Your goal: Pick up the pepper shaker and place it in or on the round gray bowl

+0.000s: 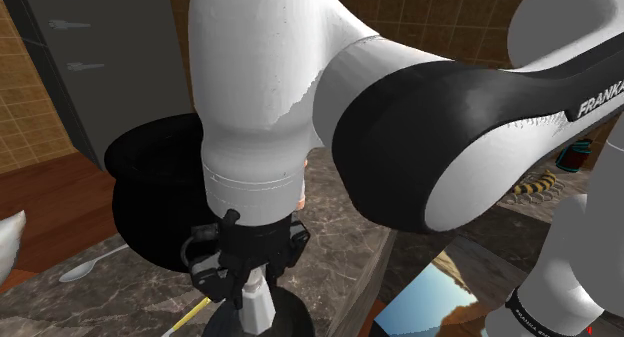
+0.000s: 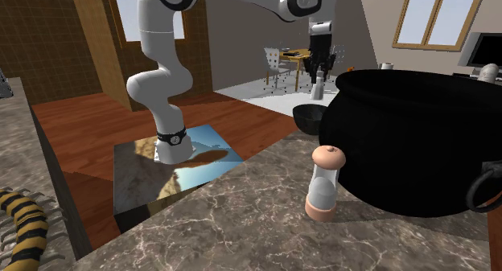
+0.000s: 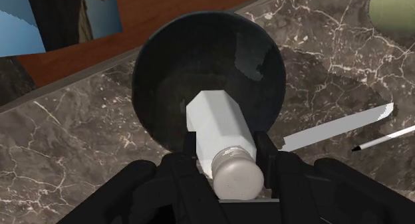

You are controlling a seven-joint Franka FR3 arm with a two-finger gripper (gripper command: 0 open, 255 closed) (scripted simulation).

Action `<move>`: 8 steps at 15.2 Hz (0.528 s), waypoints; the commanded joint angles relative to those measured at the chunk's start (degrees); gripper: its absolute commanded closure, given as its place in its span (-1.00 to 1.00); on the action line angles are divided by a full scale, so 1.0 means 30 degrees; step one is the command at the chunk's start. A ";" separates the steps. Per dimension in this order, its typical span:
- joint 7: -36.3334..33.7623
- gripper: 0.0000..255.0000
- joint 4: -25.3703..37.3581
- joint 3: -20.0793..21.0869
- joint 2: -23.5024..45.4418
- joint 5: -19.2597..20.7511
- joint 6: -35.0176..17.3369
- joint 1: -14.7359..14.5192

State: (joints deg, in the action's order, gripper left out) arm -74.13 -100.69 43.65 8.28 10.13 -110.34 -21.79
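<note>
Fingers (image 3: 265, 149) of the all-black two-finger gripper (image 1: 247, 275) are clamped on the upper part of a white, straight-sided pepper shaker with a rounded grey cap (image 3: 216, 123), one finger pressing on each side. The cap sits back between the fingers, close to the hand, and the white body projects past the fingertips. In the wrist view the shaker's far end lies over the inside of the round, dark grey bowl (image 3: 199, 50). In the second exterior view the shaker (image 2: 319, 88) hangs upright just over the bowl (image 2: 306, 117); whether it touches the bowl I cannot tell.

The bowl rests on a dark, white-veined marble countertop (image 3: 80, 143). Beside the bowl lie a white knife blade (image 3: 332, 129) and a thin white stick with a black tip (image 3: 386, 139). Near the bowl in the shoulder view stands a large black cauldron (image 1: 150, 195), with a pale spoon (image 1: 90, 267) beside it on the counter. Just beside the cauldron, a clear mill with a pinkish cap and base (image 2: 325, 181) stands upright.
</note>
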 commanded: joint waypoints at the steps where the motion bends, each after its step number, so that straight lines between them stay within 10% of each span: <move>1: -0.0088 1.00 -0.0358 -0.0033 0.0148 0.0137 -0.0471 -0.0011; 8: -0.0478 1.00 -0.1715 -0.0141 0.0594 0.0599 -0.2122 -0.0074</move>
State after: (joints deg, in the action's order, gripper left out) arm -75.37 -105.41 43.33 9.66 11.55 -115.96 -21.95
